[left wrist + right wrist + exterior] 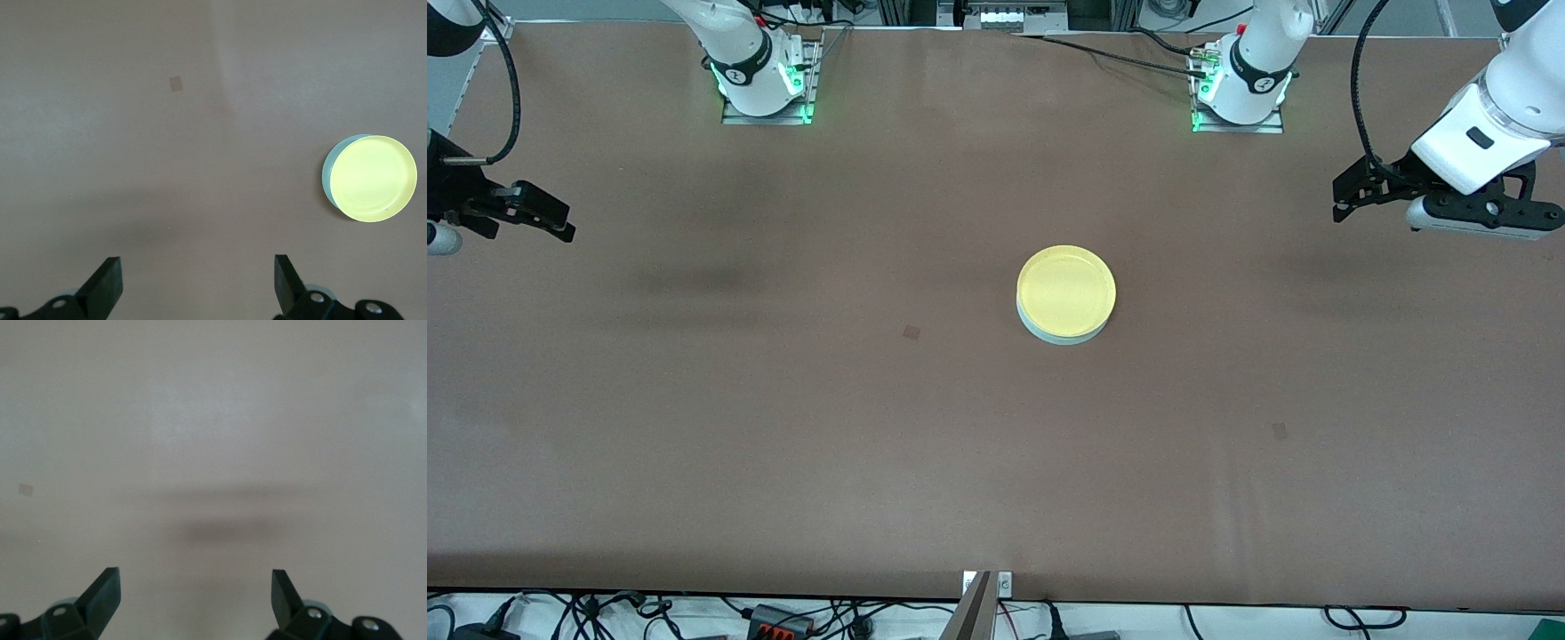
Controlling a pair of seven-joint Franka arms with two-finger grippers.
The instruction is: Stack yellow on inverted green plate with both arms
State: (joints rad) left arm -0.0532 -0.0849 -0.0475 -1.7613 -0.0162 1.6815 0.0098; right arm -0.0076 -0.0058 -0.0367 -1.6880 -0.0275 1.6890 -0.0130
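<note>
We begin with the table, a wide brown surface with nothing on it but the stack near its middle. Our two arms hang out at its ends, well apart from that stack: the left gripper is up over the table at the left arm's end, the right gripper over the right arm's end. In both wrist views the fingers stand spread wide with only bare table between them, so neither pincer has hold of anything.

At the centre, yellow sits on the green plate, rim upward. Of the green plate we see only a pale crescent under yellow's nearer edge, and a sliver in the left wrist view; we take it to be upside down, though so thin a strip does not let us be sure.

We judge the stacking itself done, so the step in hand is to stand clear. To do that well, we keep both arms high and out at the ends and leave the fingers apart. Yellow looks set about centred on the green plate, but a nudge could slide it.
</note>
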